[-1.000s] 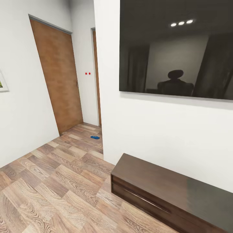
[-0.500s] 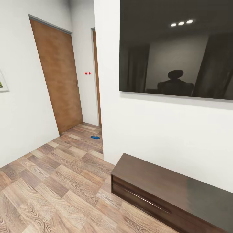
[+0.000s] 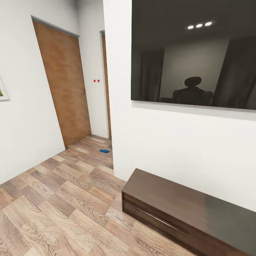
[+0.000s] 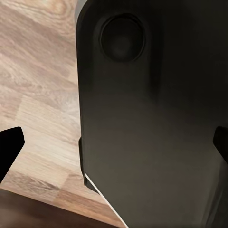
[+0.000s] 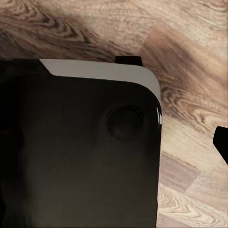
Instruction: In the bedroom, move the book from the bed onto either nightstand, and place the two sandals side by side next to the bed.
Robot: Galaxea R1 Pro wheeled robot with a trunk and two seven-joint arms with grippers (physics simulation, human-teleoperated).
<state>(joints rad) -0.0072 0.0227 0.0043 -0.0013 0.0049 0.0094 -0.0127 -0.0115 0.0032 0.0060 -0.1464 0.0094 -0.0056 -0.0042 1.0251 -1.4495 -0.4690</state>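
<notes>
One bright blue sandal [image 3: 104, 151] lies flat on the wood-plank floor in the passage, just past the white wall's corner and in front of the brown doors. The book, the bed and the nightstand are out of view. In the left wrist view my left gripper [image 4: 114, 145] is open: its dark fingertips [image 4: 9, 147] sit at the picture's two edges, with my own black body behind them. In the right wrist view my right gripper [image 5: 114, 142] looks open too; one fingertip [image 5: 221, 141] shows at the edge, the other is lost against my dark body.
A long low dark-brown media bench [image 3: 185, 209] stands against the white wall at the lower right, under a large black wall screen [image 3: 193, 53]. A brown door [image 3: 64, 81] closes the left wall. Wood floor [image 3: 53, 206] stretches from me to the sandal.
</notes>
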